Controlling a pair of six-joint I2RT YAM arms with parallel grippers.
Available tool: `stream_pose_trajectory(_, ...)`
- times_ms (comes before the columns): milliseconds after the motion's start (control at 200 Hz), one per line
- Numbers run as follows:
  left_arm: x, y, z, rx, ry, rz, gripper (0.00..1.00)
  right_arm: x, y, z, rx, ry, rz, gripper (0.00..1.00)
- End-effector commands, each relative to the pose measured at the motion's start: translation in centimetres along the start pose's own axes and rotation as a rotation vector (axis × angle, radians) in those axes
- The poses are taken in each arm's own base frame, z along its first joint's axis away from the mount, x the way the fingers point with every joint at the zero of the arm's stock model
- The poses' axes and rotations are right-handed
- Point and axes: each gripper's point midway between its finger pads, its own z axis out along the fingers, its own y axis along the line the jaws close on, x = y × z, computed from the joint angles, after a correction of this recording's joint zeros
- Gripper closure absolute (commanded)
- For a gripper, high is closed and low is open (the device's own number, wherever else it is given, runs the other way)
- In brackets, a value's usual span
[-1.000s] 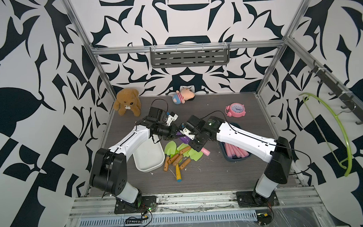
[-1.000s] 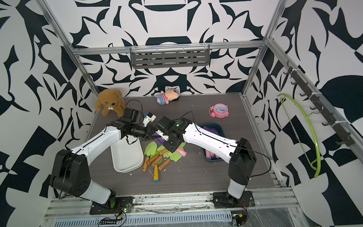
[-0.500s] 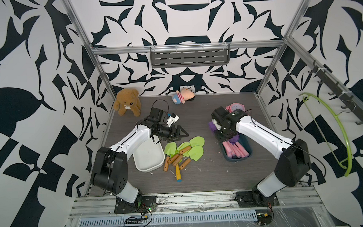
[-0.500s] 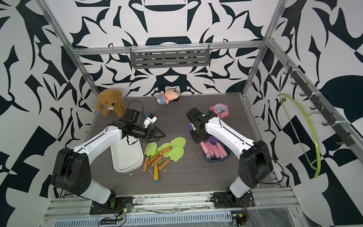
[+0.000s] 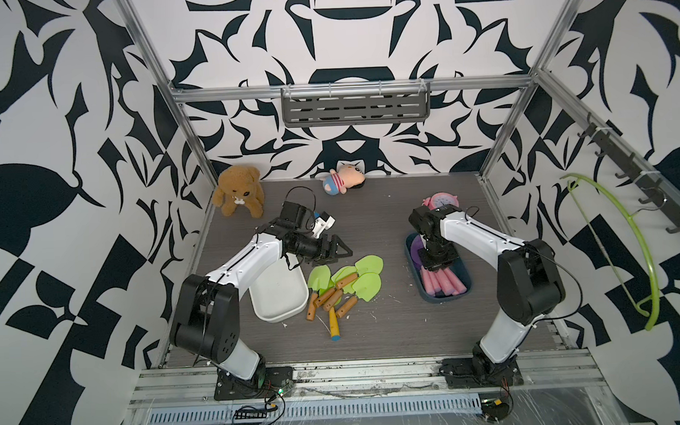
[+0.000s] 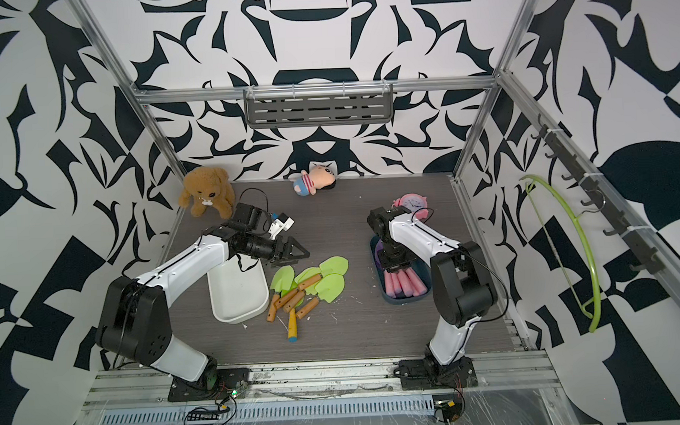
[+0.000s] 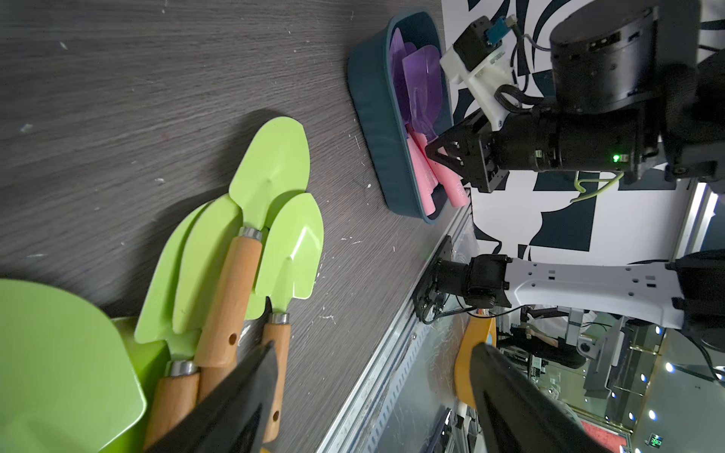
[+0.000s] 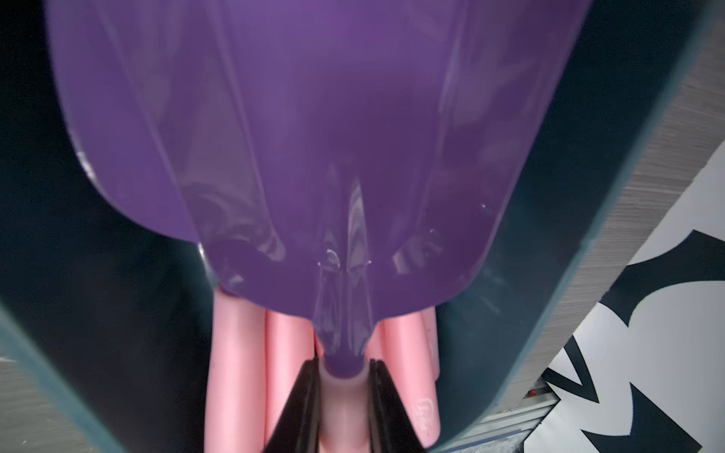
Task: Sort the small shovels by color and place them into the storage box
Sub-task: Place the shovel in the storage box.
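Several green shovels (image 5: 348,283) with brown handles lie in a pile mid-table, seen in both top views (image 6: 313,284) and the left wrist view (image 7: 270,168). One yellow-handled, blue-tipped shovel (image 5: 333,326) lies at the pile's front. My left gripper (image 5: 341,249) hovers open just behind the pile, empty (image 7: 372,353). My right gripper (image 8: 343,364) is shut on the pink handle of a purple shovel (image 8: 314,117), low inside the dark blue storage box (image 5: 446,300). Several more purple shovels with pink handles (image 5: 442,284) lie in that box. A white storage box (image 5: 279,297) left of the pile holds nothing.
A teddy bear (image 5: 238,189) sits at the back left, a doll (image 5: 343,179) lies against the back wall, and a pink alarm clock (image 5: 441,199) stands behind the blue box. A green hanger (image 5: 635,242) hangs on the right wall.
My right gripper carried the purple shovel from beside the pile rightwards and down into the blue box. My left gripper opened and stayed behind the pile.
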Motion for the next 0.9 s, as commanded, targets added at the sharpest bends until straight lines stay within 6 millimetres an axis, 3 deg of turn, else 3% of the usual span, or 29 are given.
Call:
stream_pose_trajectory(0,0.5,-0.2,-0.2,-0.004,0.009,0.017,0.16,-0.2,-0.3,-0.6,-0.002,-0.024,0.011,0.71)
stream_pose_trajectory(50,0.4,-0.2,-0.2,-0.006,0.008,0.017,0.12,-0.1,-0.3,-0.6,0.002,-0.02,0.015,0.68)
stream_pose_trajectory(345,0.4,0.1,-0.1,-0.016,0.008,0.025,0.12,0.7,-0.9,0.0,0.041,0.019,0.024,0.67)
stream_pose_trajectory(515,0.4,0.9,-0.5,-0.081,-0.003,0.091,0.13,-0.7,-0.8,-3.1,-0.017,-0.121,0.069,0.68)
stream_pose_trajectory(605,0.5,2.0,-1.0,-0.168,0.0,0.181,0.14,-1.9,0.2,-5.9,-0.089,-0.261,0.084,0.68)
stream_pose_trajectory(760,1.0,3.7,-1.8,-0.287,0.034,0.323,0.22,-3.1,5.9,-10.2,-0.356,-0.467,0.089,0.7)
stream_pose_trajectory(895,2.0,4.8,-1.1,-0.358,0.09,0.405,0.28,-3.5,9.3,-11.6,-0.455,-0.544,0.083,0.71)
